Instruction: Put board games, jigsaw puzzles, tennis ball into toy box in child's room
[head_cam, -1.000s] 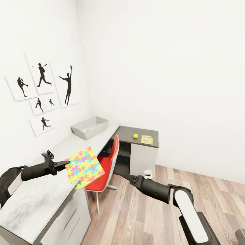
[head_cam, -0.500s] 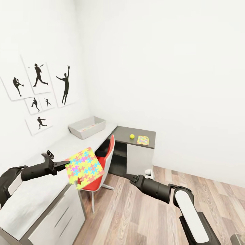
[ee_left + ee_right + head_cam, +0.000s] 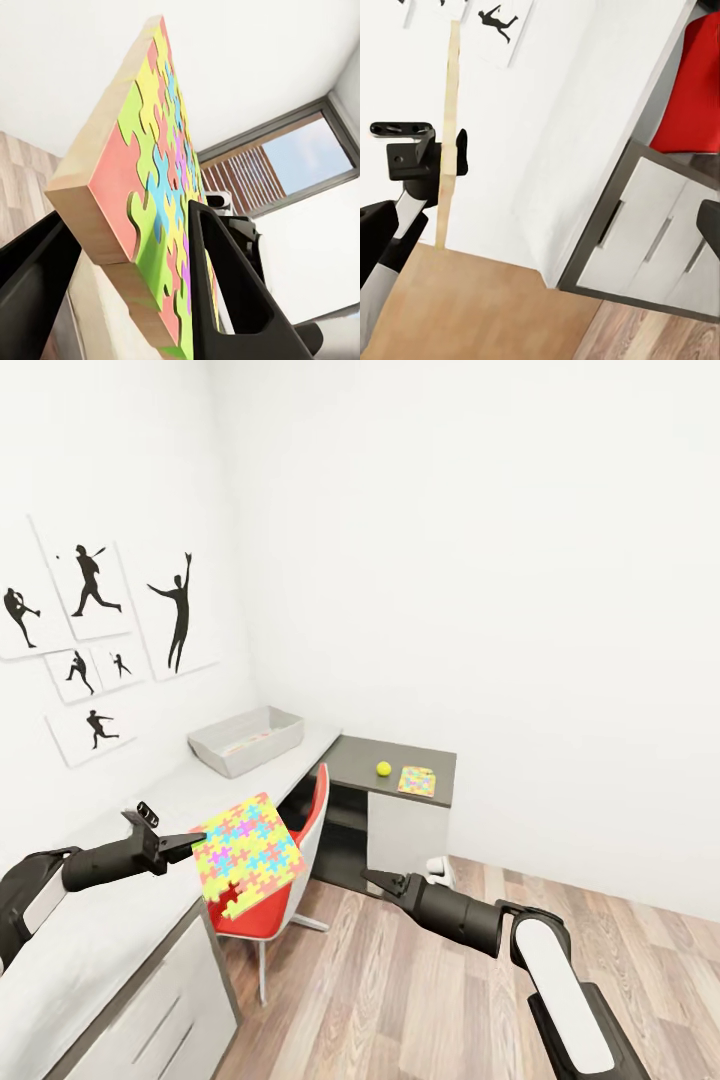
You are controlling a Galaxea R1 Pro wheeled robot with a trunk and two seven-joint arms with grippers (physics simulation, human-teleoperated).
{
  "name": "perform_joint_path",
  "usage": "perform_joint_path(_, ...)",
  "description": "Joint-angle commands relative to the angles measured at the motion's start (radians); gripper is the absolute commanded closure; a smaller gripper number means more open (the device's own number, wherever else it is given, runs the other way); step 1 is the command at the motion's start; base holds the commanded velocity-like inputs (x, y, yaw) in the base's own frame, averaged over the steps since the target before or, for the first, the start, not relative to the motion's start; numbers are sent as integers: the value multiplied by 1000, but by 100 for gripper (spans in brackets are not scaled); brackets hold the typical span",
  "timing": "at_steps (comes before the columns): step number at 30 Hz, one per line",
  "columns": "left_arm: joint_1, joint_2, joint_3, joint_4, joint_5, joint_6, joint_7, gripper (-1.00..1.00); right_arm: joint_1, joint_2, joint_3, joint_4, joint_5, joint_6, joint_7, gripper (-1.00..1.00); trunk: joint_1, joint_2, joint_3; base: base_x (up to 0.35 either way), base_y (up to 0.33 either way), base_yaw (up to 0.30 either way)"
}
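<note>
Head view: we carry a puzzle [image 3: 247,849] along the table [image 3: 120,900] toward the toy box [image 3: 247,740].

Going from largest to smallest: the table runs ahead along the wall with the box at its far end, well beyond our left gripper [image 3: 186,844], long side along the desktop. That gripper pinches the puzzle by one edge, the puzzle held out over the red chair [image 3: 290,865]; the left wrist view shows both fingers [image 3: 232,292] clamped on its faces. The second puzzle [image 3: 417,780] and the ball [image 3: 383,768] lie on the dark section, nearer our right gripper [image 3: 372,878], whose finger spread we cannot tell. We read no lettering anywhere.
</note>
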Motion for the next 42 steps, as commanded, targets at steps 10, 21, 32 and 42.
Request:
perform_joint_path(10,-1,1,-5,1,3,10,-6,100,-1,1,-12,0,9,4,10,-100,1,-2,-2,141,-73,0)
perform_joint_path(21,-1,1,-5,1,3,10,-6,100,-1,1,-23,0,7,5,10,-100,1,-2,-2,4,-32,119)
perform_joint_path(32,-1,3,-4,1,4,12,-6,100,-1,1,-23,0,7,6,10,-100,1,-2,-2,0,-62,283)
perform_joint_path(42,-1,6,-1,2,4,14,-6,100,-1,1,-23,0,7,7,10,-100,1,-2,-2,0,-2,79)
